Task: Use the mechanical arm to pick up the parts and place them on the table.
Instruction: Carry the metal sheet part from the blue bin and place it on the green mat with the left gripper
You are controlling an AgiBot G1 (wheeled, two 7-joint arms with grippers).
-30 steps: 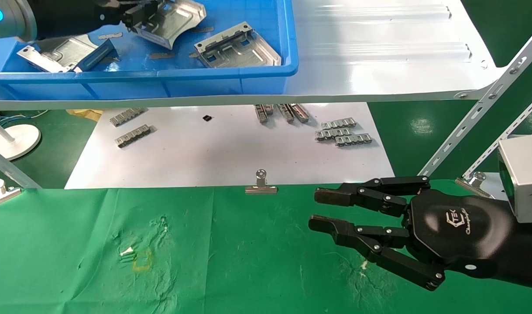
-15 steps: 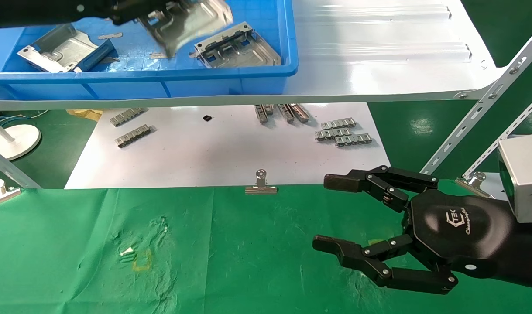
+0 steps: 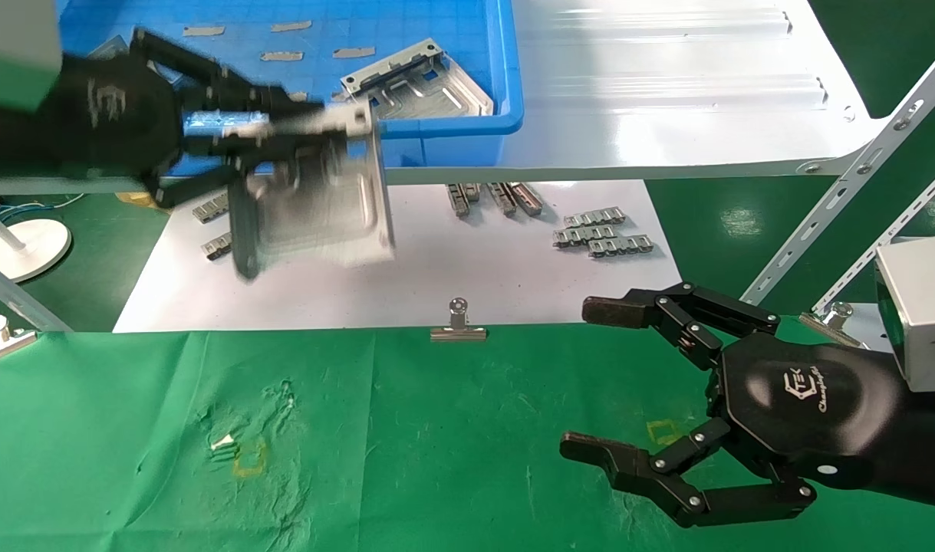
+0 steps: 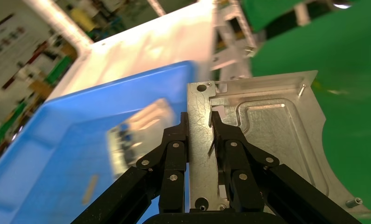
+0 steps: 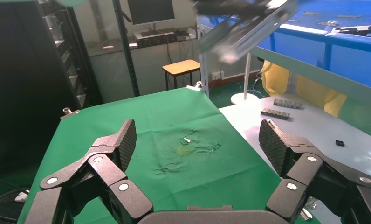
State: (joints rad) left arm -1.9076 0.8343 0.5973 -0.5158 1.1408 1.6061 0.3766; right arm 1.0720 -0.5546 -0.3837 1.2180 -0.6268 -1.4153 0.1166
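A part (image 3: 314, 203) has been lifted out of the blue bin (image 3: 452, 126), clenched in the left pincer (image 3: 283, 138). At four o'clock, the right pincer (image 3: 628, 383) is held spread wide over the green surface (image 3: 406, 445).

The left gripper (image 3: 314, 134) hung in the air in front of the blue bin (image 3: 444, 123), its black fingers (image 3: 229, 84) closed on the top edge of a silver part (image 3: 314, 207), which hung below the fingertips, blurred, over the white sheet (image 3: 406, 284). Beyond the fingers, a second part (image 3: 417, 80) lay inside the bin. The right gripper (image 3: 613, 383) hovered over the green table (image 3: 436, 445), fingers spread wide apart, a yellow square mark (image 3: 664, 432) between them. A binder clip (image 3: 459, 323) sat well ahead of its fingertips.
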